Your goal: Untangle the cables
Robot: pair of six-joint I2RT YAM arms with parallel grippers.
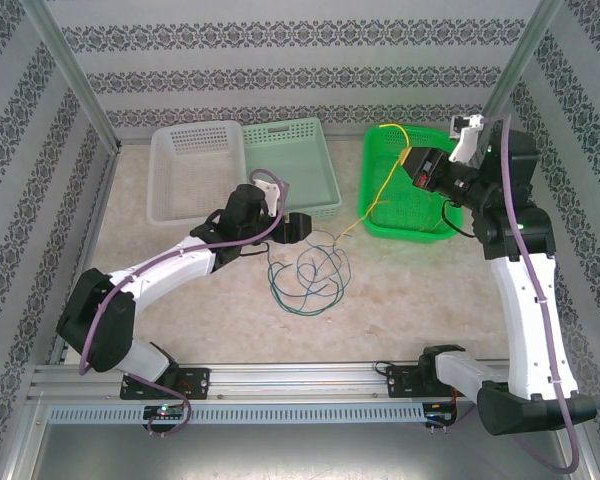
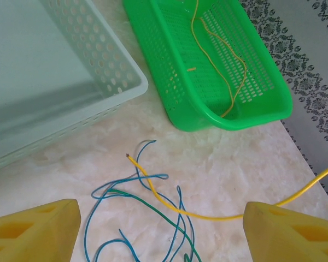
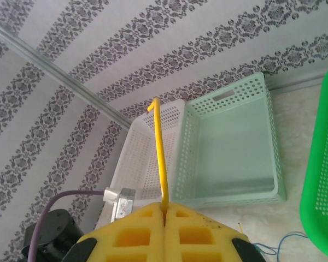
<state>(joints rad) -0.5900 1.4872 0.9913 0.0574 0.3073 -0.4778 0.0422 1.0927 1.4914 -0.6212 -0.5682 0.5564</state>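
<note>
Spanning the whole scene, the cream marble-patterned table (image 1: 430, 300) carries 3 containers along its far side: a white perforated plastic basket (image 1: 190, 170) on the left, a pale mint perforated plastic basket (image 1: 295, 165) just beside it in the middle, and a bright green perforated plastic basket (image 1: 410, 235) on the right.

The right gripper (image 3: 165, 210) hangs above the bright green basket with its yellow pads pressed together, pinching the thin yellow cable (image 3: 159, 153), whose short end stands up beyond the pads.

The left gripper (image 2: 161, 210) hovers over the table near the mint basket, its pads (image 2: 38, 232) spread wide and holding nothing.

From the right gripper, the yellow cable (image 1: 372, 200) drops over the green basket's left side to the table. There its free end lies across the loops of the thin blue cable (image 2: 106, 188) and the thin green cable (image 2: 153, 207), tangled together mid-table below the left gripper.

A yellow strand also lies inside the green basket; whether it is the same cable I cannot tell.
</note>
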